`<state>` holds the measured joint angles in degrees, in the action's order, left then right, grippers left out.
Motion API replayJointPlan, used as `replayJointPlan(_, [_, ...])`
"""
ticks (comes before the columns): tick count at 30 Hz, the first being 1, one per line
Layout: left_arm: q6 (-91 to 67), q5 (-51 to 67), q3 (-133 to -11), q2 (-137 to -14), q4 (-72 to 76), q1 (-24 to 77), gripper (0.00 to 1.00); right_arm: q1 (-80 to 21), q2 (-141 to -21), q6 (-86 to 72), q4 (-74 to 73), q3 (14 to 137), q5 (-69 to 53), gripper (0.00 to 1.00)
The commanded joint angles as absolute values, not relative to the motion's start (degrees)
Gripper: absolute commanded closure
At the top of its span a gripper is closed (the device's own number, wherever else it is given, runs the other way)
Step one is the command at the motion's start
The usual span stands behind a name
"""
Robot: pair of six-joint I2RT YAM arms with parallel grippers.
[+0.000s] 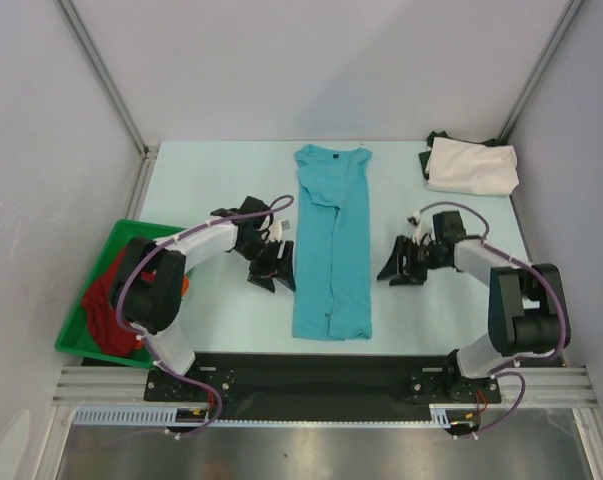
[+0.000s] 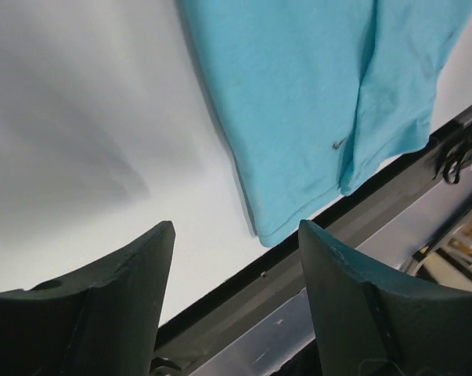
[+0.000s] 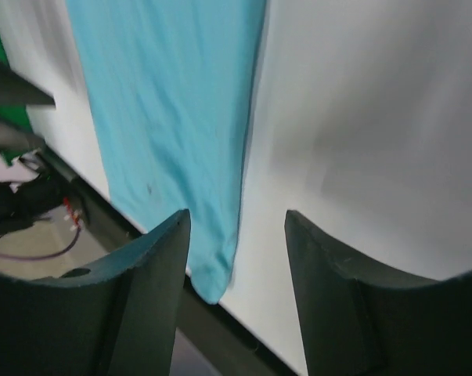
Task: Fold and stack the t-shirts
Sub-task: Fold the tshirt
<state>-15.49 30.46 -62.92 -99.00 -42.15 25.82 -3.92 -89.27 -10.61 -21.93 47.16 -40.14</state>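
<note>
A turquoise t-shirt (image 1: 332, 245) lies on the table, folded lengthwise into a long narrow strip, collar at the far end. It also shows in the left wrist view (image 2: 314, 102) and the right wrist view (image 3: 165, 110). My left gripper (image 1: 273, 270) is open and empty just left of the strip's lower half. My right gripper (image 1: 397, 268) is open and empty just right of it. A folded cream-white shirt (image 1: 471, 165) lies at the far right corner. Dark red cloth (image 1: 109, 305) and a bit of orange cloth (image 1: 185, 285) sit in the bin.
A green plastic bin (image 1: 101, 265) stands on the table's left end. A dark item (image 1: 443, 138) peeks out behind the cream-white shirt. A black strip (image 1: 321, 370) runs along the near table edge. Walls enclose the far side and both sides.
</note>
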Motion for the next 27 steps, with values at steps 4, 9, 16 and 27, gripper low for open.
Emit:
replayJointPlan(4, [-21.88,33.66,-56.87,-96.68,-36.13,23.03,0.32,-6.75,-80.06,-19.86,-19.25,36.82,-48.17,0.44])
replayJointPlan(9, [-25.04,35.42,-49.94,-95.19,-31.74,24.51,0.37,-10.99,-84.90,-24.16,-26.27,37.36,-45.79,0.44])
replayJointPlan(16, [-28.30,36.74,-45.53,-93.60,-26.73,31.81,0.45,-16.51,-83.76,-28.03,-31.81,35.69,-39.90,0.44])
replayJointPlan(27, [-27.86,35.15,-45.96,-95.88,-26.64,34.98,0.46,-22.15,-79.72,-28.65,-31.90,33.84,-37.27,0.44])
